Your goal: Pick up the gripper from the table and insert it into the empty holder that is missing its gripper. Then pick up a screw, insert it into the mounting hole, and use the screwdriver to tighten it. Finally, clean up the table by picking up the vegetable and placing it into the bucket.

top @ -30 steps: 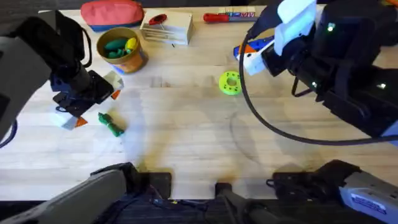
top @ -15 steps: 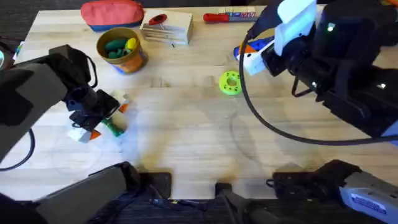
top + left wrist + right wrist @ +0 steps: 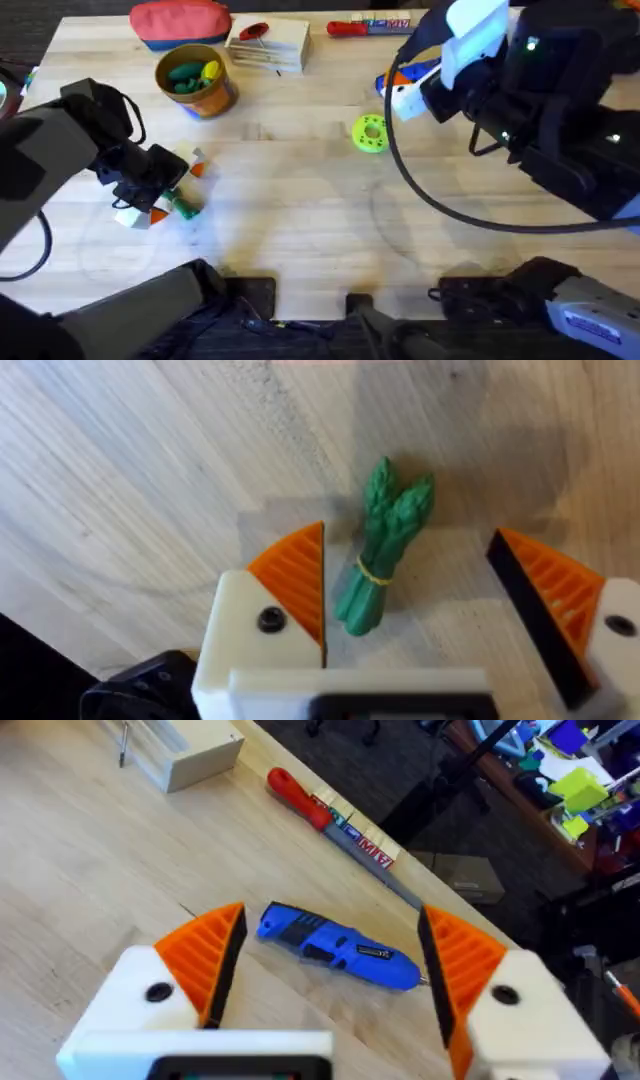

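Left gripper (image 3: pixel 410 610): low over the worktop near its left edge, fingers apart, straddling the vegetable (image 3: pixel 380 555), a green asparagus bundle lying flat between the orange pads, closer to one pad and clamped by neither. Right gripper (image 3: pixel 330 965): raised over the far right of the worktop, fingers spread, holding nothing. Screwdriver (image 3: pixel 340 947): blue, lying flat near the far edge, beneath the right gripper. Bucket (image 3: pixel 197 82): upright near the far left corner, green and yellow items inside. Red-handled file (image 3: pixel 330 815): along the far edge. Green ring (image 3: pixel 369 133): mid-worktop.
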Action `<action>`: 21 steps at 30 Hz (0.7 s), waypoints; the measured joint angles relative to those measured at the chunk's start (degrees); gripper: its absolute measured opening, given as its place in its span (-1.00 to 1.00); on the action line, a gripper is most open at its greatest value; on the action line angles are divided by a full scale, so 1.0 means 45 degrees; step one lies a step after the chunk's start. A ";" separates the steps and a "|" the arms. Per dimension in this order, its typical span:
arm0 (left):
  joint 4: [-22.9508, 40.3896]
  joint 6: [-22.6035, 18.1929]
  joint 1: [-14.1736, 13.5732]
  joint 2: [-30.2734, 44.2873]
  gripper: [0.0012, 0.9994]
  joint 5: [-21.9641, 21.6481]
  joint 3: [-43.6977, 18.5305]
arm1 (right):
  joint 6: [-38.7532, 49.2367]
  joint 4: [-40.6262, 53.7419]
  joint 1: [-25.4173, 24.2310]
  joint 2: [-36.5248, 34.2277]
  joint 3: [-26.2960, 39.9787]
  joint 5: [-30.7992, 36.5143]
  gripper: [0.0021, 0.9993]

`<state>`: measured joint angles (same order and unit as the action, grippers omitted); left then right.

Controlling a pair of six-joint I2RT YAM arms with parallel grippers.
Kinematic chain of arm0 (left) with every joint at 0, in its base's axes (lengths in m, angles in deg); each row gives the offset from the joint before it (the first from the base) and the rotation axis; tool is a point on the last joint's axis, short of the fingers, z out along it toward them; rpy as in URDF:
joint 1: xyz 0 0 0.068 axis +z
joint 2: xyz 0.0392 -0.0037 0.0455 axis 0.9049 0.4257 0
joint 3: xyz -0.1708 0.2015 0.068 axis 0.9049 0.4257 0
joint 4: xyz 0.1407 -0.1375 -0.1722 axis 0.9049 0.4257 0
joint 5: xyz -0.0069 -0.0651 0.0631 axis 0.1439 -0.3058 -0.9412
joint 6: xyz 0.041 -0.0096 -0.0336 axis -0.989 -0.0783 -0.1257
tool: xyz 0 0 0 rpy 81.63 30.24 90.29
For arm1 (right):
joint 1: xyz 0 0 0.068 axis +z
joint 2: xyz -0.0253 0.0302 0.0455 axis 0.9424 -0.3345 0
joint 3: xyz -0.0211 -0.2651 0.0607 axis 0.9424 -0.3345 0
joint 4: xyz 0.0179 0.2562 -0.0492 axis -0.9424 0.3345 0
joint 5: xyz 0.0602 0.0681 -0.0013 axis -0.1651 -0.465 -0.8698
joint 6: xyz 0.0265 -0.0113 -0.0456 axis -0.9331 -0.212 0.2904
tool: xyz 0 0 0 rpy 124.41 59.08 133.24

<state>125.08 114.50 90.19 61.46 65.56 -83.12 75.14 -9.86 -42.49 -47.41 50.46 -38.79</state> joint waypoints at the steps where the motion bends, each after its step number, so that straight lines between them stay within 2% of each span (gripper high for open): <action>1: -0.0026 0.0018 0.0000 0.0071 0.97 0.0028 0.0000 | 0.0000 0.0005 0.0000 -0.0002 0.0000 0.0000 0.98; 7: -0.0027 0.0024 0.0015 0.0234 0.98 0.0156 0.0000 | 0.0000 0.0010 0.0000 -0.0002 0.0000 0.0000 0.98; 8: -0.0032 0.0034 0.0015 0.0234 0.92 0.0161 0.0000 | 0.0000 0.0010 0.0000 -0.0002 0.0000 0.0000 0.98; 10: -0.0074 0.0098 0.0017 0.0239 0.51 0.0197 0.0000 | 0.0000 0.0010 0.0000 0.0003 0.0000 0.0000 0.98; 14: -0.0200 0.0117 0.0058 0.0234 -0.69 0.0424 -0.0014 | 0.0000 0.0010 0.0000 -0.0002 0.0000 0.0000 0.98; 15: -0.0183 0.0079 0.0058 0.0229 -0.91 0.0404 -0.0048 | 0.0000 0.0010 0.0000 -0.0001 0.0000 0.0000 0.99; 17: -0.0163 0.0117 0.0058 0.0264 -0.97 0.0438 -0.0024 | 0.0000 0.0011 0.0000 -0.0002 0.0000 0.0000 0.98; 21: -0.0143 0.0121 0.0058 0.0263 -0.96 0.0438 -0.0024 | 0.0000 0.0015 0.0000 -0.0002 0.0000 0.0000 0.98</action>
<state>124.43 115.05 90.45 62.65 67.53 -83.23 75.14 -9.80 -42.49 -47.42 50.46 -38.79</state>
